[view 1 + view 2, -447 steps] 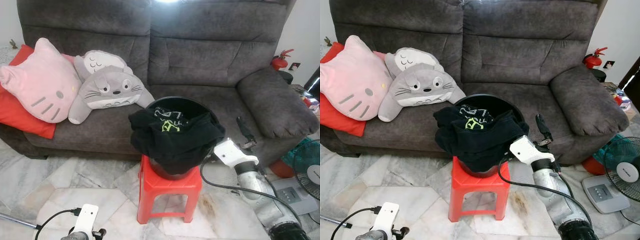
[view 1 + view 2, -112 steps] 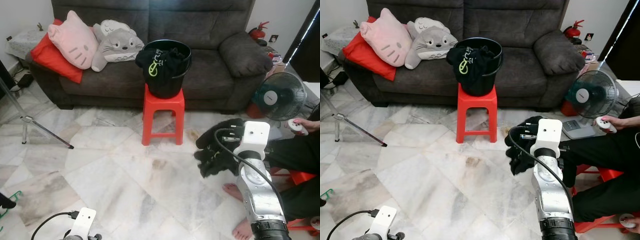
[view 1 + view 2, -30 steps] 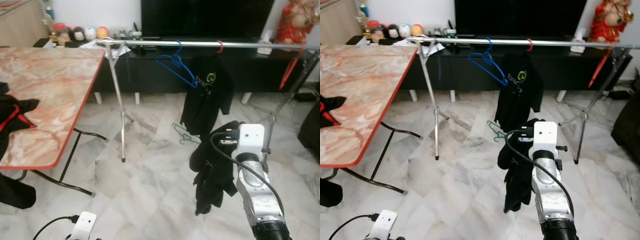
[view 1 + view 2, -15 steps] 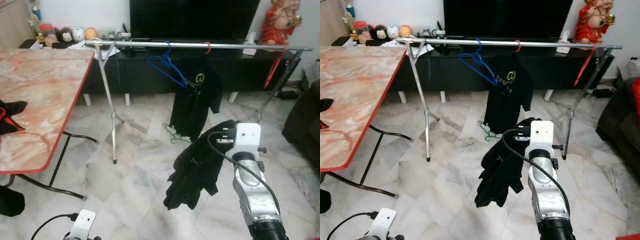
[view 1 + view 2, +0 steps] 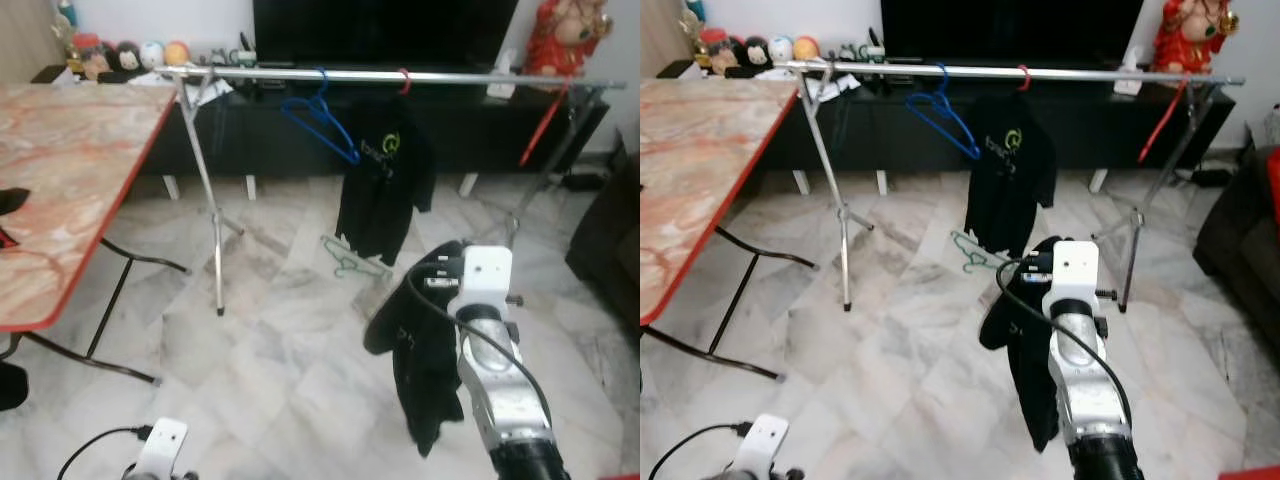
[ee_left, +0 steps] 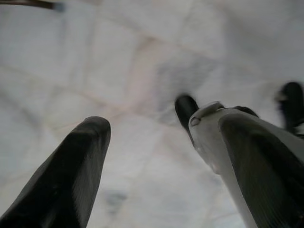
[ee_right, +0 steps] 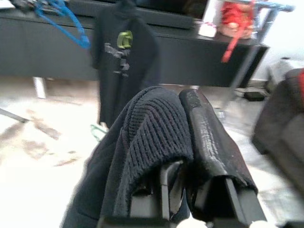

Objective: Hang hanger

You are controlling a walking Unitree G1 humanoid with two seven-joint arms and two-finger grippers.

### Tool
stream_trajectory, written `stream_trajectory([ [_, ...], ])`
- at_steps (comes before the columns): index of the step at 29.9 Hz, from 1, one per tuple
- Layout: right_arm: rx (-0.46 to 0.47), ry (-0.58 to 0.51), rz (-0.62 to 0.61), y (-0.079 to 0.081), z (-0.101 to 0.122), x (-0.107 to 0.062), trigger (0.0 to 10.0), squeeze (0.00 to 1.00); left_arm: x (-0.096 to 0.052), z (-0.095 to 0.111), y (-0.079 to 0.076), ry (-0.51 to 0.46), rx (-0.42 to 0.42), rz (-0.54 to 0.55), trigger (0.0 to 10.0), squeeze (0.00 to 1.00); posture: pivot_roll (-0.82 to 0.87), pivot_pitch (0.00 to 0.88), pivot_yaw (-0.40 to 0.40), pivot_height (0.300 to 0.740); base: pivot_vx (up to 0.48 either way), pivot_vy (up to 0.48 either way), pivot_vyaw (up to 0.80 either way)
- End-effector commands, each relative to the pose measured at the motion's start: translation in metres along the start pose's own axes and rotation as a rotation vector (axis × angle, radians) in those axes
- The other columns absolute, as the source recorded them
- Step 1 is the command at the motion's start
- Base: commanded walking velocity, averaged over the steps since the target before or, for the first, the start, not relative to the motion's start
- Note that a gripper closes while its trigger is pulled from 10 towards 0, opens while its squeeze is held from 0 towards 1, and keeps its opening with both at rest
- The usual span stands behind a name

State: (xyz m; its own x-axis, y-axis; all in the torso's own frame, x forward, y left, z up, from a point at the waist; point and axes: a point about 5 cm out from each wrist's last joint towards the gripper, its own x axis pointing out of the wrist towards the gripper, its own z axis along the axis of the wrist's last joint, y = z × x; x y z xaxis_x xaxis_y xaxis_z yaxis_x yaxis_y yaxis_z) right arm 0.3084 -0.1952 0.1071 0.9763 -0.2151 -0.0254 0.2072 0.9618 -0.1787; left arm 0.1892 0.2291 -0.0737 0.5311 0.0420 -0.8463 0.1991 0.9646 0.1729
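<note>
Still unreadable: hung shirt's point(image 5: 385, 195) green logo point(image 5: 392, 141).

A marble floor point(image 5: 270, 350), a red-edged marble table point(image 5: 70, 180) and a dark low cabinet point(image 5: 300, 140).

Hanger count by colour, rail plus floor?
Blue hanger: 1
Red hangers: 2, one carrying the black shirt, hook at; one edge-on near the rail end
Green hanger, on the floor: 1
Total: 4
</note>
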Motion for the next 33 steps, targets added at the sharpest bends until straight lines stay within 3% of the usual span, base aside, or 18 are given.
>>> stream_trajectory([
  [1,0.015,-0.044,0.006,0.0043,0.0108,0.0025,10.0,0.00,-0.0011,-0.0033,0.0051,0.018,0.023,0.009,10.0,0.00,-0.11,0.041,-0.046,0.740,0.000,-0.337,0.00],
  [18,0.011,-0.047,0.009,0.0043,0.0114,0.0029,10.0,0.00,-0.0011,-0.0037,0.0046,0.020,0.014,0.009,10.0,0.00,-0.11,0.044,-0.049,0.740,0.000,-0.283,0.00],
  [33,0.013,-0.047,0.014,0.0053,0.0108,0.0025,10.0,0.00,-0.0013,-0.0081,0.0037,0.050,-0.007,0.006,10.0,0.00,-0.11,0.026,-0.047,0.740,0.000,0.000,0.00],
])
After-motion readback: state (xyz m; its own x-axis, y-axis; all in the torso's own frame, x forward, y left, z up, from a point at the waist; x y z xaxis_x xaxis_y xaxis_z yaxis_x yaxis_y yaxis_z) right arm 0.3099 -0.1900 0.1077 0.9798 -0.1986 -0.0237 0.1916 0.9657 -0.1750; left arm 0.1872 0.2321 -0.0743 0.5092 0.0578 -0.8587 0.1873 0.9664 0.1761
